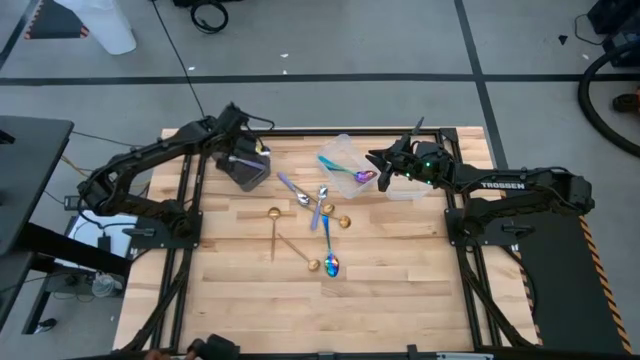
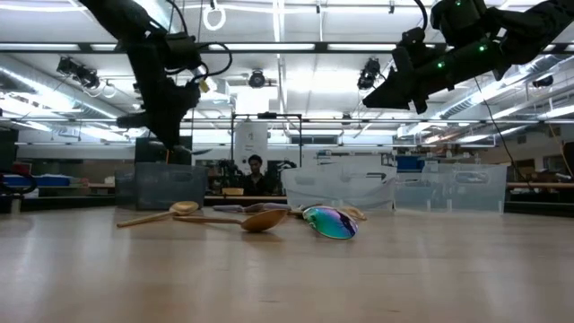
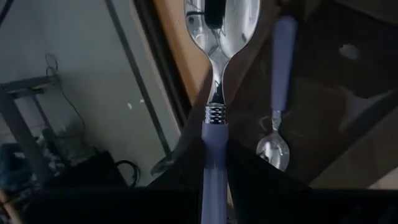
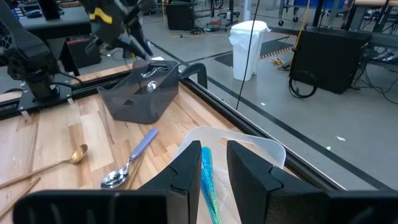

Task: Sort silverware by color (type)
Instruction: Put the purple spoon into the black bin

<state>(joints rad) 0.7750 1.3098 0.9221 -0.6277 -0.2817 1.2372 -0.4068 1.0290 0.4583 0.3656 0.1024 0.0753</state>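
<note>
My left gripper (image 1: 243,158) hangs over the dark tub (image 1: 248,172) at the table's far left, shut on a silver spoon with a lavender handle (image 3: 219,56). A second such spoon (image 3: 277,134) lies in that tub. My right gripper (image 4: 208,180) is above the clear tub (image 1: 345,152), part open and empty over an iridescent spoon (image 1: 360,177). On the table lie two silver spoons (image 1: 302,197), gold spoons (image 1: 273,215) and one iridescent spoon (image 1: 331,262). My left gripper pinches the lavender handle (image 3: 214,146) between its two fingers, just behind the ribbed metal collar. The fingers slant down along the spoon. The bowl sticks out beyond the fingertips, clear of the tub. My right gripper holds nothing between its two fingers, coming nearly level from the table's right. The teal handle (image 4: 206,163) lies below the fingertips, in the clear tub. The bowl end (image 1: 366,178) sits below the fingers; the spoon lies in the tub.
A second clear tub (image 1: 405,185) stands under my right arm. The loose spoons lie crossed in the table's middle, some gold ones (image 2: 260,220) toward the near side. The wooden table's near half (image 1: 320,310) is bare. A person (image 2: 256,170) shows in the room behind.
</note>
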